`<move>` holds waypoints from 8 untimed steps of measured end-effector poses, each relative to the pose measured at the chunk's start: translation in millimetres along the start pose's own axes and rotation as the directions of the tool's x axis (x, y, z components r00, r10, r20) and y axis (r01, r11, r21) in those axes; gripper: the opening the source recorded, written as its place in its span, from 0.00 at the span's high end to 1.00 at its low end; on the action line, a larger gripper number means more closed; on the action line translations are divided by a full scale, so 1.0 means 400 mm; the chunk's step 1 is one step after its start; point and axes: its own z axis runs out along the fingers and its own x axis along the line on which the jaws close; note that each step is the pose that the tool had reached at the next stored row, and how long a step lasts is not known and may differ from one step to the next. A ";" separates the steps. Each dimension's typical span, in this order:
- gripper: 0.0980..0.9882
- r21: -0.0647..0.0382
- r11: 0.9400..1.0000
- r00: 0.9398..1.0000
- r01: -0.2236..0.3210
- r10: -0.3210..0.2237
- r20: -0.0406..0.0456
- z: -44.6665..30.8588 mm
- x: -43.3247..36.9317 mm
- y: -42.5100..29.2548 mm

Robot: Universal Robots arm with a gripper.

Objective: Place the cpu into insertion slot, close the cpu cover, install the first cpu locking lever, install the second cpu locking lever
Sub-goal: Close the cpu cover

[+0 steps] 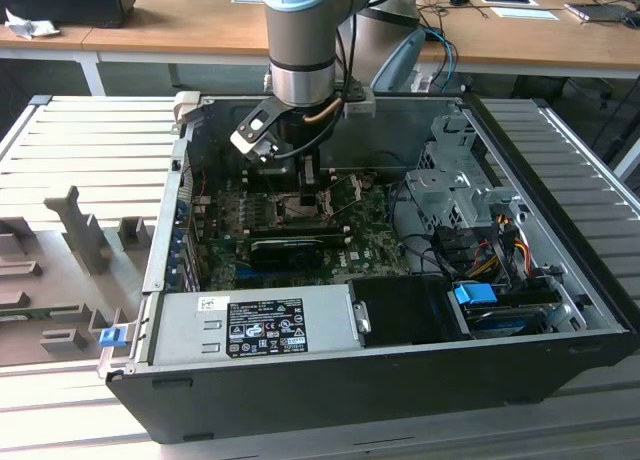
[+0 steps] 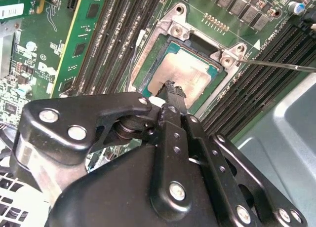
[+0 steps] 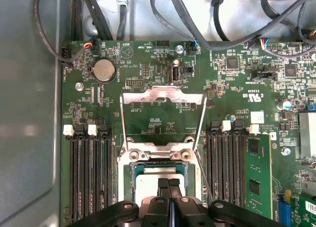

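Note:
The cpu (image 2: 190, 71) lies flat in the insertion slot (image 2: 180, 29), its dull silvery top showing in both wrist views. My gripper (image 2: 173, 89) is shut with nothing between its fingers, and the joined tips sit near the cpu's edge on the side of the open cover. I cannot tell if they touch it. The cpu cover (image 3: 163, 94) is swung open and stands raised above the slot's hinge edge (image 3: 158, 152). A thin locking lever (image 2: 276, 65) sticks out beside the slot. In the exterior view the gripper (image 1: 310, 180) hangs low inside the open computer case.
Long black memory slots (image 3: 89, 177) flank the socket on both sides. A long black card (image 1: 295, 248) lies across the board in front of it. A power supply (image 1: 250, 325), a drive bay with cables (image 1: 490, 250) and the case wall (image 3: 24, 113) hem in the space.

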 end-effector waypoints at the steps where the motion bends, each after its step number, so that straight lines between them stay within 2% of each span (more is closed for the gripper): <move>1: 0.99 0.000 1.000 1.000 0.000 0.000 0.000 -0.005 0.000 0.001; 3: 0.99 0.000 1.000 1.000 0.000 0.000 0.000 -0.014 0.000 0.001; 8: 0.99 0.000 1.000 1.000 0.000 0.000 0.000 -0.023 0.000 0.002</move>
